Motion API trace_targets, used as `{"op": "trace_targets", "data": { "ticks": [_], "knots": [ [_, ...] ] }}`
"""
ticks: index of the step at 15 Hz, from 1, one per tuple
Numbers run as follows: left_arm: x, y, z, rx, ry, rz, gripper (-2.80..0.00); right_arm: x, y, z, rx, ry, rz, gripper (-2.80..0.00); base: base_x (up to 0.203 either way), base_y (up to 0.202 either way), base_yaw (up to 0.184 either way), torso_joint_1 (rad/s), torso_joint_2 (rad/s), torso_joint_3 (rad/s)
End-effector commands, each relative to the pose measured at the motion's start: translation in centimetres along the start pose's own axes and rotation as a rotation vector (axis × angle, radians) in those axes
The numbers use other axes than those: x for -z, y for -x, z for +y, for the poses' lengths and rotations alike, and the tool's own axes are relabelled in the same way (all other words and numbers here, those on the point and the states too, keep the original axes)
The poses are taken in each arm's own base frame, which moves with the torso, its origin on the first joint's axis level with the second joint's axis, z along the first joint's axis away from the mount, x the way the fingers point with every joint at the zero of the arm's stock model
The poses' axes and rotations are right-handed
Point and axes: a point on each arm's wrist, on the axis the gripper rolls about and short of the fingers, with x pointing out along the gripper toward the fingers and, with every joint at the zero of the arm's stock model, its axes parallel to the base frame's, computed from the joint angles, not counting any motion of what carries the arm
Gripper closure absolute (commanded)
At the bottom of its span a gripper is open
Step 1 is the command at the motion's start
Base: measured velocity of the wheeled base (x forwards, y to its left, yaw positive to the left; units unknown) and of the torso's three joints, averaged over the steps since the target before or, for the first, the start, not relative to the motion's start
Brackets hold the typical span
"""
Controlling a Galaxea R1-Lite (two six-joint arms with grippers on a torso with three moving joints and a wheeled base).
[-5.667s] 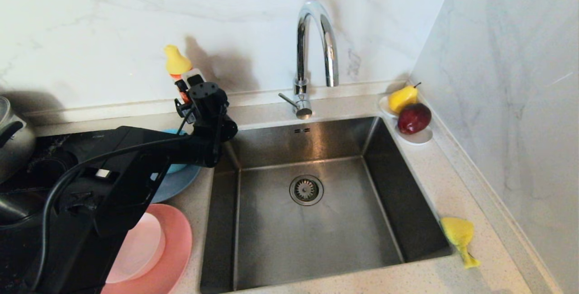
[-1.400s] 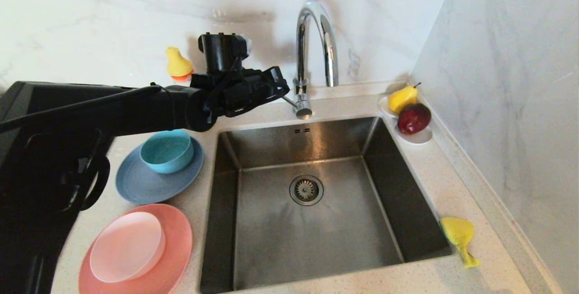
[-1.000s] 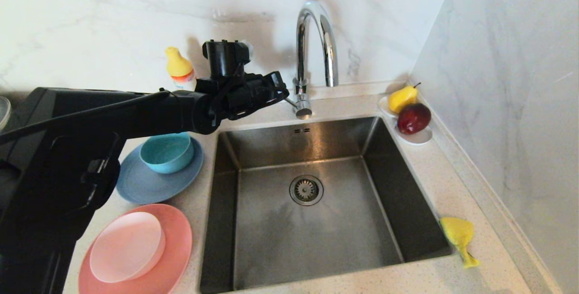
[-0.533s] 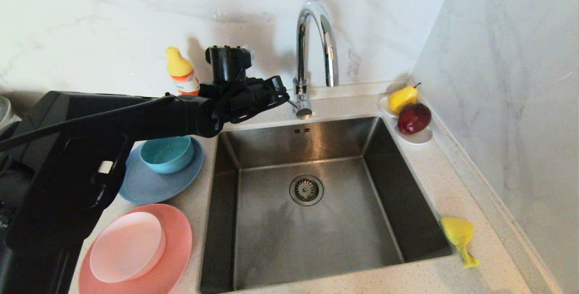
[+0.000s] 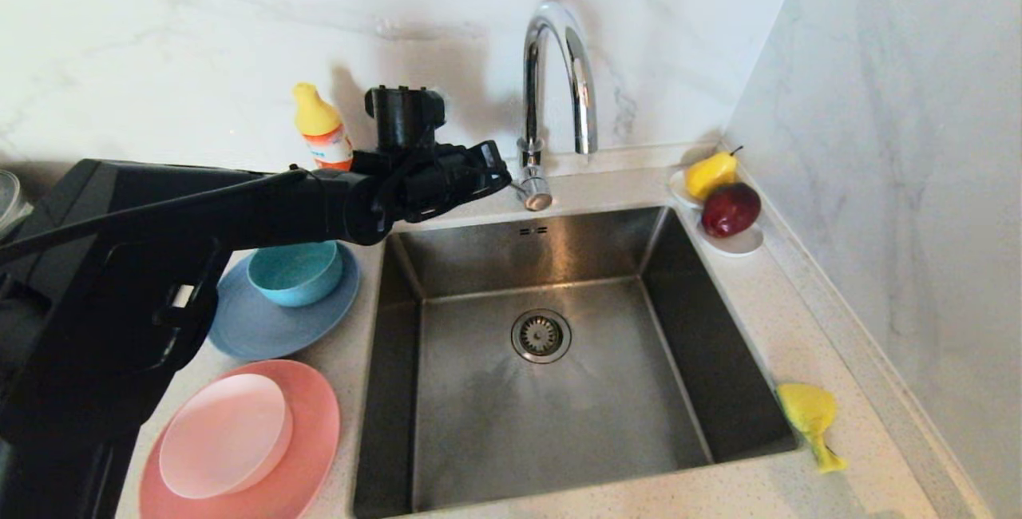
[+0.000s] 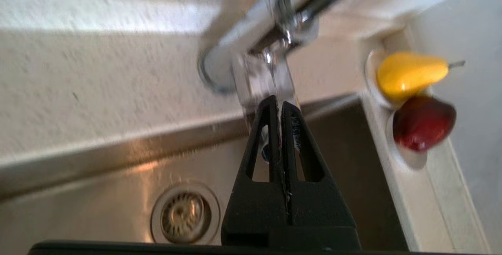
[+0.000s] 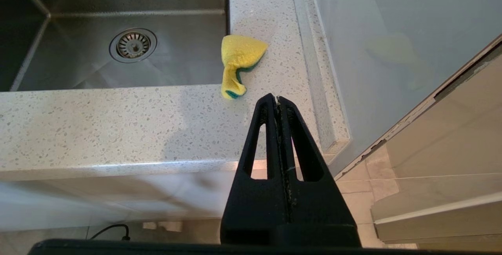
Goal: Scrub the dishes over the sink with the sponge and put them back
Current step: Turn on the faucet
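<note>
Four dishes [image 5: 263,375] unwashed, stacked on desk [image 5: 798,327] left of sink [image 5: 559,415]. Sponge [image 5: 808,411] untouched on sink's right rim. Left gripper [image 5: 499,172] closed, empty, at faucet handle [image 5: 531,192]. Right gripper [image 7: 277,100] closed, parked off desk. Scrubbing all ahead.

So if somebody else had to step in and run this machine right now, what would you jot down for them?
Left gripper: shut, empty, tips at the faucet lever by the sink's back rim.
Right gripper: shut, empty, parked off the counter's front edge, below the sponge.
Sponge: lying crumpled on the counter at the sink's right front corner.
Dishes, left of the sink: teal bowl on the grey-blue plate; pale pink bowl on the salmon-pink plate.
Done: no dish lifted, no water running that I can see.
Left: pick up the sponge, scrub each dish over the sink, put them back.
</note>
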Motion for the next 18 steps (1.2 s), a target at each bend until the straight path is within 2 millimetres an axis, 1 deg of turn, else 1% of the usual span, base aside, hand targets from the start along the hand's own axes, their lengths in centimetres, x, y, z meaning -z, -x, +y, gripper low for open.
{"op": "trace_targets", "data": {
  "ticks": [1,4,8,10,11,13,14,16,18],
  "knots": [
    [0.6,0.1,0.2,-0.016,0.005,0.035,0.00,0.0,0.0,0.0,-0.001,0.000,0.000,0.00,0.000,0.000,0.000,0.000,0.00,0.000],
    [1.0,0.4,0.3,-0.024,0.004,0.058,0.00,0.0,0.0,0.0,-0.001,0.000,0.000,0.00,0.000,0.000,0.000,0.000,0.00,0.000],
    [0.7,1.1,0.0,-0.011,0.005,0.062,0.00,0.0,0.0,0.0,-0.001,0.000,0.000,0.00,0.000,0.000,0.000,0.000,0.00,0.000],
    [-0.3,1.4,-0.2,-0.009,0.000,0.024,0.00,0.0,0.0,0.0,-0.001,0.000,0.000,0.00,0.000,0.000,0.000,0.000,0.00,0.000],
    [-1.5,2.0,-0.2,-0.016,0.000,-0.007,0.00,0.0,0.0,0.0,-0.001,0.000,0.000,0.00,0.000,0.000,0.000,0.000,0.00,0.000],
    [-3.9,4.0,-0.7,-0.016,-0.003,-0.064,0.00,0.0,0.0,0.0,-0.001,0.000,0.000,0.00,0.000,0.000,0.000,0.000,0.00,0.000],
    [-5.3,5.6,-1.4,-0.012,-0.005,-0.096,0.00,0.0,0.0,0.0,-0.001,0.000,0.000,0.00,0.000,0.000,0.000,0.000,0.00,0.000],
    [-7.5,9.1,-2.8,-0.031,-0.015,-0.155,0.00,0.0,0.0,0.0,-0.001,0.002,0.000,0.00,0.000,0.000,0.000,0.000,0.00,0.000],
    [-9.2,13.3,-4.1,-0.082,-0.044,-0.196,0.00,0.0,0.0,0.0,-0.001,0.000,0.000,0.00,0.000,0.000,0.000,0.000,0.00,0.000]
  ]
}}
